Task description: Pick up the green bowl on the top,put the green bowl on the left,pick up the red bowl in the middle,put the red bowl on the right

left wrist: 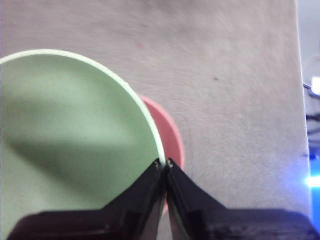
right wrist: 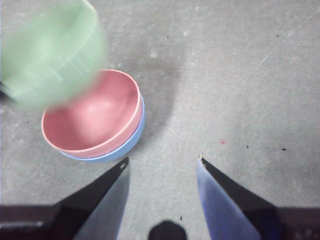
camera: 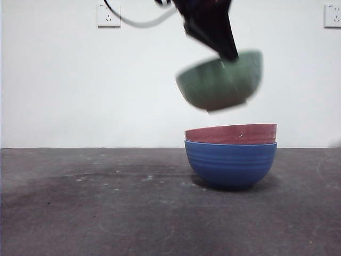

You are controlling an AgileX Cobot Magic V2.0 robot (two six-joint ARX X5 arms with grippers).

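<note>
The green bowl (camera: 221,80) hangs tilted in the air above the stack, blurred by motion. My left gripper (camera: 230,55) is shut on its rim (left wrist: 164,163); the bowl's pale inside (left wrist: 70,135) fills much of the left wrist view. The red bowl (camera: 230,134) sits nested in the blue bowl (camera: 230,164) on the table, below the green bowl. A sliver of the red bowl (left wrist: 172,137) shows past the green rim. My right gripper (right wrist: 161,165) is open and empty, held above the table near the red bowl (right wrist: 92,117) and the blurred green bowl (right wrist: 50,55).
Dark grey table (camera: 96,208) with scuff marks. White wall behind with two sockets (camera: 108,15), and a black cable (camera: 141,22) hanging from the arm.
</note>
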